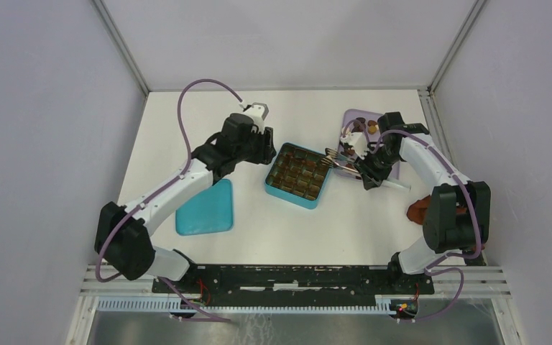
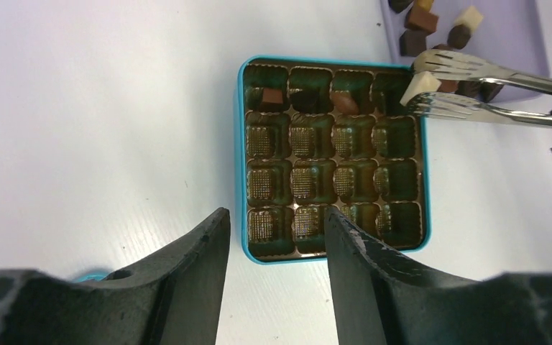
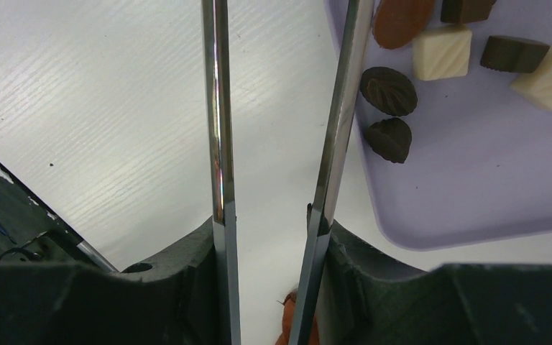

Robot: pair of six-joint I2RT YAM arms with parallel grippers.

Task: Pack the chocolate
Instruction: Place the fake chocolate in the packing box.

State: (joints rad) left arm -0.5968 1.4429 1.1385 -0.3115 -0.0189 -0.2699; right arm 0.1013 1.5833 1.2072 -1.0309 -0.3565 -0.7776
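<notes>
right gripper (image 3: 266, 248) clamped on tongs (image 2: 474, 70) pinching white chocolate (image 2: 420, 86) over a corner cell of teal box (image 2: 243, 144) for drop-in; left gripper (image 2: 274, 223) jaws apart, empty, near box; remaining pieces (image 3: 445, 52) on purple tray (image 3: 474, 180).

Foreground: left gripper (image 2: 274, 219) fingers parted, near edge of the teal box (image 2: 243, 144) showing between them. The box's gold insert (image 2: 309, 183) is a four-by-four grid with brown chocolates (image 2: 272, 97) in some top-row cells. At its top-right corner metal tongs (image 2: 489, 90) pinch a cream-white piece (image 2: 420, 86), a lavender tray (image 2: 539, 29) of loose pieces (image 2: 420, 20) just beyond.
</notes>
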